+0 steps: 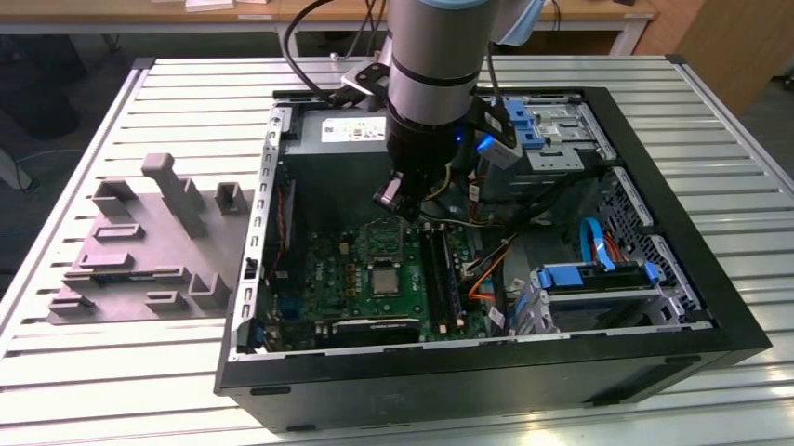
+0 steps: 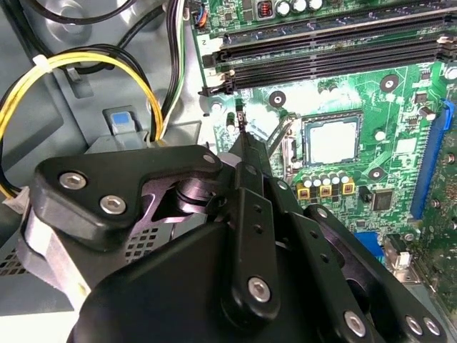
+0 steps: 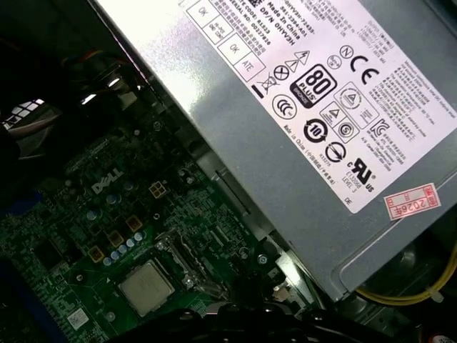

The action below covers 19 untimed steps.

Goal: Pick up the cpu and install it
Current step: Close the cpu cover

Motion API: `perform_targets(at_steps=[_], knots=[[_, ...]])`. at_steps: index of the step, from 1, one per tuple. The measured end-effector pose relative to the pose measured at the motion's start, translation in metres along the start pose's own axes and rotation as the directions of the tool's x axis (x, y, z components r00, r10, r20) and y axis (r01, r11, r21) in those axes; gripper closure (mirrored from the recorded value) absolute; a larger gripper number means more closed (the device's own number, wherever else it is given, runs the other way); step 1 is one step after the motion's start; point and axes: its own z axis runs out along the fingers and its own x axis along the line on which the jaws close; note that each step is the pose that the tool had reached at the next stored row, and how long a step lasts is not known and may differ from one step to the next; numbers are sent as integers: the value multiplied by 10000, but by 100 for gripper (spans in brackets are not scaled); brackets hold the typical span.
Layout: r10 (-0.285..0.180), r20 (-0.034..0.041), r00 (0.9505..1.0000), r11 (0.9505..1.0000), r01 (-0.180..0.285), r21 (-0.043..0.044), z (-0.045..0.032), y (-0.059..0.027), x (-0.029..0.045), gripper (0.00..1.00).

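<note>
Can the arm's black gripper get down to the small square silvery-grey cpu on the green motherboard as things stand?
Probably yes. The cpu lies uncovered in its socket, and the gripper hangs just above the board beside it, nothing between them; the black memory slots sit off to one side.

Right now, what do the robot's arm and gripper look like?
In the exterior view the arm is a thick silver-grey cylinder with a pale blue joint cap, narrowing to a black wrist with a small blue light. Black cables loop beside it. In the second wrist view the gripper is matte black, built of flat linkage plates joined by silver screws.
</note>
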Motion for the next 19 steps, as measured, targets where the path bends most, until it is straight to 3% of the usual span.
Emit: perform_targets(at_steps=[14, 19], knots=[[-199, -21, 9998, 9998, 199, -12, -22, 2, 0, 89], [-431, -61, 9991, 9991, 431, 1, -23, 6, 8, 89]])
